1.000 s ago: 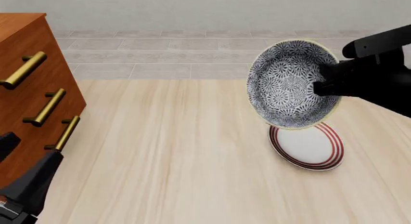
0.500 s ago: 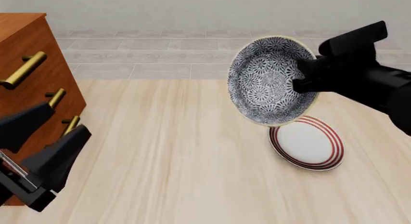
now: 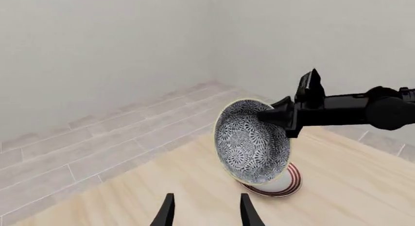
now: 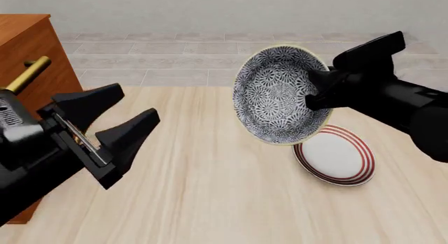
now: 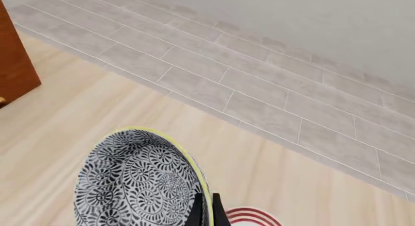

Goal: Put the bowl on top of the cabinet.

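Front view is showing the right hand [image 4: 316, 92] gripping the bowl [image 4: 280, 94] by its rim, its fingers pinched on the wall at the bowl's right side. The bowl is hanging in the air, tipped up on edge so its patterned inside is facing left toward the cabinet [image 4: 31, 50], and it is sitting above the far right part of the tabletop [image 4: 210, 191], clear of the surface. Just below and to the right of it, a flat white plate with red rings [image 4: 336, 156] is lying on the tabletop, partly overlapped by the bowl's lower rim in this view. The cabinet is standing at the left edge of the tabletop, well apart from the bowl, with 1 brass handle [image 4: 27, 75] showing above the left arm. The left hand [image 4: 115, 123] is hovering in front of the cabinet with its 2 fingers spread wide and nothing between them, pointing toward the bowl. Left wrist view is showing the same 2 fingertips [image 3: 167, 214] held apart, with the bowl [image 3: 250, 143] and the right arm beyond them. Right wrist view is showing the pale rim of the bowl [image 5: 133, 182] clamped between the right hand's fingers [image 5: 206, 211].
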Controlling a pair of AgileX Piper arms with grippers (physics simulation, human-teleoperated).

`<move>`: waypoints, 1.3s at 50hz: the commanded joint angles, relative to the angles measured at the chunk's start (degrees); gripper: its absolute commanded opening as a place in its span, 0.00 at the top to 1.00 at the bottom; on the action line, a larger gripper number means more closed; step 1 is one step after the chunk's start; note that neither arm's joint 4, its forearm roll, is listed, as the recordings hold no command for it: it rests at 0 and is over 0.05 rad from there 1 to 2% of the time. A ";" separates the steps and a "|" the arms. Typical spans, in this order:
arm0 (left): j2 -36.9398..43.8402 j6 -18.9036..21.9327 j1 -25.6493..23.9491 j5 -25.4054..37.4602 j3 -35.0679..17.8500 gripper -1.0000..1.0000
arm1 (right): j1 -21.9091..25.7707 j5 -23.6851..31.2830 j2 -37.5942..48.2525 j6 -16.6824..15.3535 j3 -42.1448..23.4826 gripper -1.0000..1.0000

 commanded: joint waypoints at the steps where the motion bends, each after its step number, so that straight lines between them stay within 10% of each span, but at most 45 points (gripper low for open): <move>1: 6.32 -0.93 -3.39 -1.72 -3.64 0.00 | 0.92 -2.30 0.97 0.41 0.33 1.00; 65: 30.59 -2.26 -2.59 -10.58 -14.49 0.00 | 5.30 -0.81 -1.69 0.96 1.55 1.00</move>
